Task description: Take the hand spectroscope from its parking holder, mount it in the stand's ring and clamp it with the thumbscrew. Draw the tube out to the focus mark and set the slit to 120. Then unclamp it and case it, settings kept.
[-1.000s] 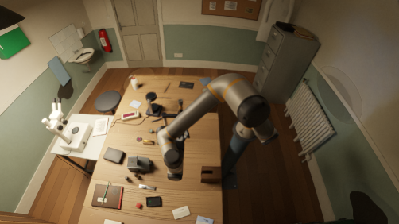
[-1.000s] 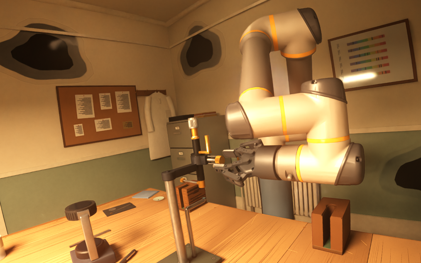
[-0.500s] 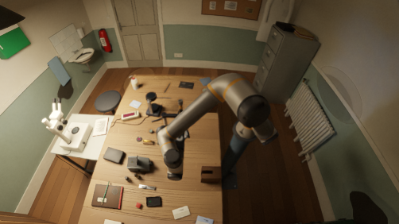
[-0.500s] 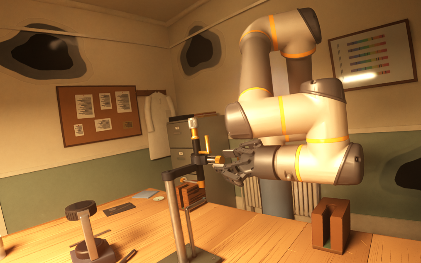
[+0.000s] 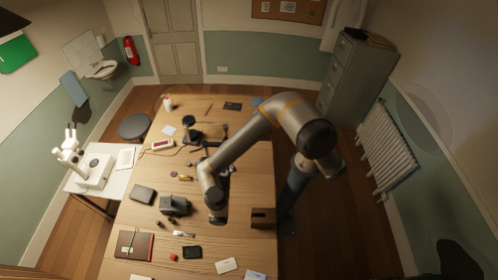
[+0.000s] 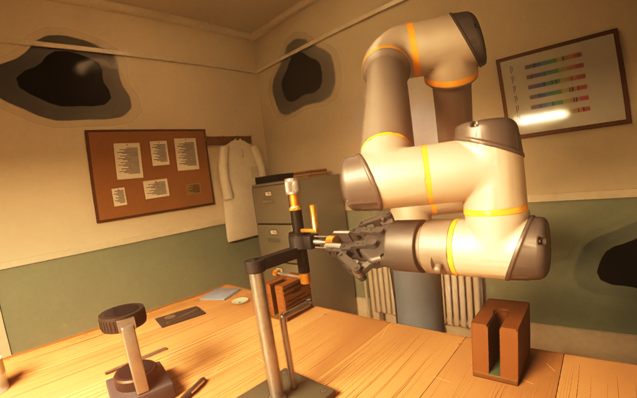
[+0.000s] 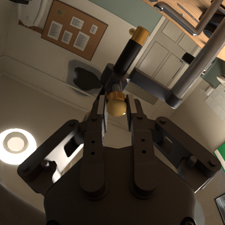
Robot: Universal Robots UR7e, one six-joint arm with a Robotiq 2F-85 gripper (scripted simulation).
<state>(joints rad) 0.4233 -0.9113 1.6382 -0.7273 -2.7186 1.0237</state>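
Observation:
The hand spectroscope (image 6: 296,220) stands upright in the ring of the stand (image 6: 268,324), a black tube with brass bands and a silver cap on top. The brass thumbscrew (image 7: 116,105) sticks out sideways from the ring clamp (image 6: 300,241) toward the arm. My gripper (image 7: 116,104) reaches in level from the side, and in the wrist camera its two finger pads sit against either side of the thumbscrew's knob. The wooden parking holder (image 6: 500,340) stands empty on the bench to the right. A wooden case (image 6: 286,293) sits behind the stand.
The bench (image 5: 198,198) carries many small items, among them a dark round-topped stand (image 6: 129,347), a notebook (image 5: 134,245) and a grey block (image 5: 173,203). A filing cabinet (image 5: 354,74) and a radiator (image 5: 387,149) stand beyond the arm's base.

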